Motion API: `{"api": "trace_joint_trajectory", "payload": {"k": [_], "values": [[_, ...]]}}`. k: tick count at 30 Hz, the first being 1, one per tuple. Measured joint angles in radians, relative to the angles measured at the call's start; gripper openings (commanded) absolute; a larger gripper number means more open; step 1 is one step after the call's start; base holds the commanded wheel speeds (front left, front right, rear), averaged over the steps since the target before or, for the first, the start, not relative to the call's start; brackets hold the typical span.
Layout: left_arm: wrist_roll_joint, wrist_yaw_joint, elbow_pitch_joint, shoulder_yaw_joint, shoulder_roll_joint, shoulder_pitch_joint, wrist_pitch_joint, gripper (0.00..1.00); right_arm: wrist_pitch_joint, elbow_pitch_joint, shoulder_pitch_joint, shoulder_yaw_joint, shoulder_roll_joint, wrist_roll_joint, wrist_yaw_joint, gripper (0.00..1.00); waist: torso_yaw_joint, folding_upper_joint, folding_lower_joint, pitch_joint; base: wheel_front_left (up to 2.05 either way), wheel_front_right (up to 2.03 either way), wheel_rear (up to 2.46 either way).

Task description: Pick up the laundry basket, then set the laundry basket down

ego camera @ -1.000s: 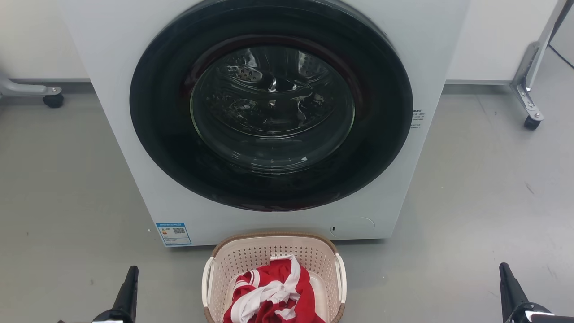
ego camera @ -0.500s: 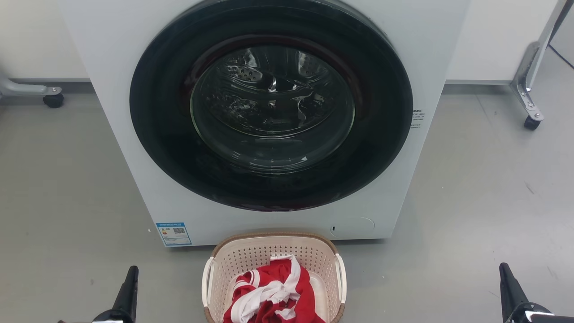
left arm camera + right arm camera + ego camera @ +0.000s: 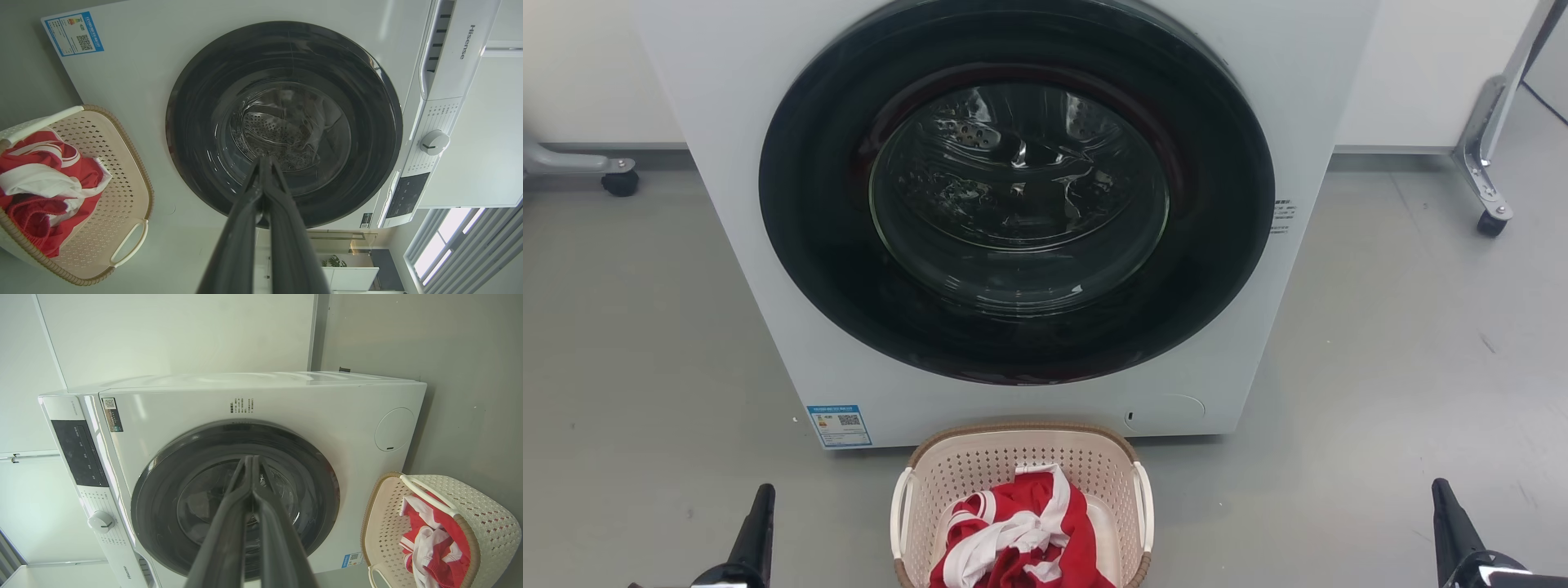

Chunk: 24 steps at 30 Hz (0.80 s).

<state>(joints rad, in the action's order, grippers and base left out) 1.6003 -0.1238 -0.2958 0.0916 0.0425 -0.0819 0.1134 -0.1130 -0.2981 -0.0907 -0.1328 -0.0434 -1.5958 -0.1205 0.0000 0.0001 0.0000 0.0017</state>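
Observation:
The laundry basket [image 3: 980,465], cream perforated plastic with a brown woven-look rim and white side handles, stands on the grey floor right in front of the washing machine, at the bottom centre of the head view. A red and white garment [image 3: 1021,539] lies in it. My left gripper [image 3: 758,523] sits well to the basket's left and my right gripper [image 3: 1450,518] far to its right, both apart from it. The left wrist view has the basket [image 3: 118,163] at far left and my left gripper [image 3: 265,161] shut, holding nothing. The right gripper [image 3: 250,459] is shut too, with the basket [image 3: 482,506] at lower right.
A white front-loading washing machine [image 3: 768,245] with a closed dark round door [image 3: 1017,192] rises right behind the basket. Metal stand legs on castors sit at the far left [image 3: 619,181] and far right [image 3: 1492,222]. Grey floor [image 3: 1380,367] lies open on both sides.

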Motion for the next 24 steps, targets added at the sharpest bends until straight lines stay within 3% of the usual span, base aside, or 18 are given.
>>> {"api": "trace_joint_trajectory", "payload": {"k": [24], "values": [[0.000, 0.000, 0.000, 0.000, 0.000, 0.000, 0.000, 0.00, 0.000, 0.000, 0.000, 0.000, 0.000, 0.000, 0.000, 0.00, 0.000, 0.0000, 0.0000, 0.000, 0.00, 0.00, 0.00]]}}
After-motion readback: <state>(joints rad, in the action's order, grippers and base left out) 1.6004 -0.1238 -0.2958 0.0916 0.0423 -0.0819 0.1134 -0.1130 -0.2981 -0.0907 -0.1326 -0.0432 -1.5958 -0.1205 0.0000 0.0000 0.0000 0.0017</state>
